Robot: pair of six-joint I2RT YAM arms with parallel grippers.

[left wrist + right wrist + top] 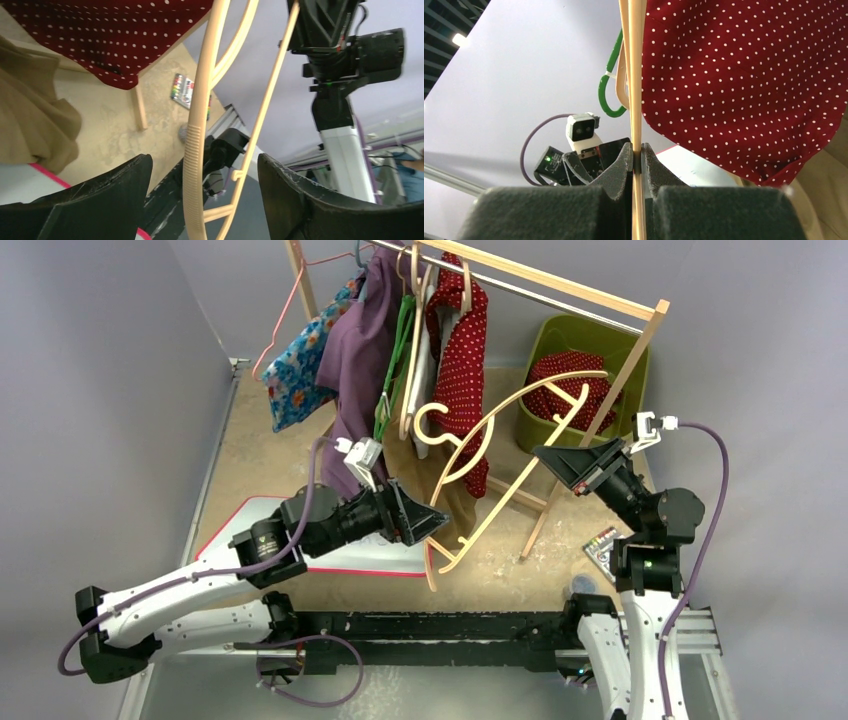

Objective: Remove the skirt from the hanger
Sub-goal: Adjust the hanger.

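A bare cream plastic hanger [510, 483] is held in the air in front of the clothes rack, with no garment on it. My right gripper [545, 453] is shut on its thin bar, seen edge-on in the right wrist view [634, 75] between the pads of my right gripper [636, 150]. My left gripper [435, 522] is open around the hanger's lower end; the ribbed arm [196, 140] passes between its jaws [204, 165] without touching them. A red white-dotted garment [565, 375] lies in the green bin [545, 340]. Another [462, 360] hangs on the rack. I cannot tell which is the skirt.
The wooden rack [560, 285] carries a purple garment [360, 360], a blue floral one [300, 365], a tan one [420, 470] and a green hanger [397, 350]. A white board with a red edge [250, 520] lies under the left arm. A marker pack [603, 545] lies by the right arm.
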